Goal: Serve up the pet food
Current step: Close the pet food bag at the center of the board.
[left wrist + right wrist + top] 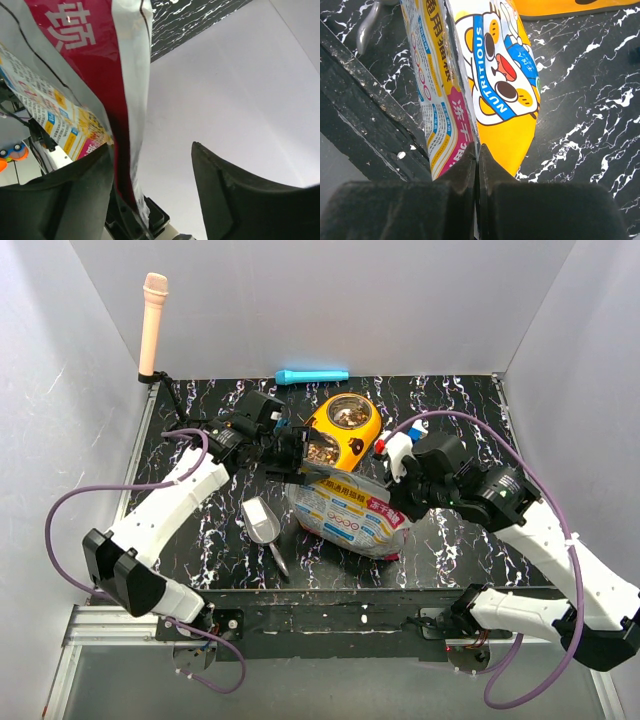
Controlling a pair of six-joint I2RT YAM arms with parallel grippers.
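Brown pet food shows in both cups of the yellow double bowl (pixel 368 432), in the far cup (pixel 348 413) and the near cup (pixel 320 449). The printed foil bag (pixel 345 518) lies tilted in front of the bowl. My left gripper (pixel 290 453) sits at the bag's top edge next to the near cup. In the left wrist view this gripper (pixel 151 146) is open, and the bag's red-and-silver edge (pixel 131 100) hangs beside its left finger (pixel 75 200). My right gripper (pixel 401 498) (pixel 477 148) is shut on the bag's seam (pixel 470 75) at its right end.
A clear scoop (pixel 262 521) lies on the black marbled table (pixel 460 405) left of the bag. A blue tube (pixel 311 375) rests at the back edge. A pink microphone-like post (pixel 152 325) stands at the back left corner. White walls surround the table.
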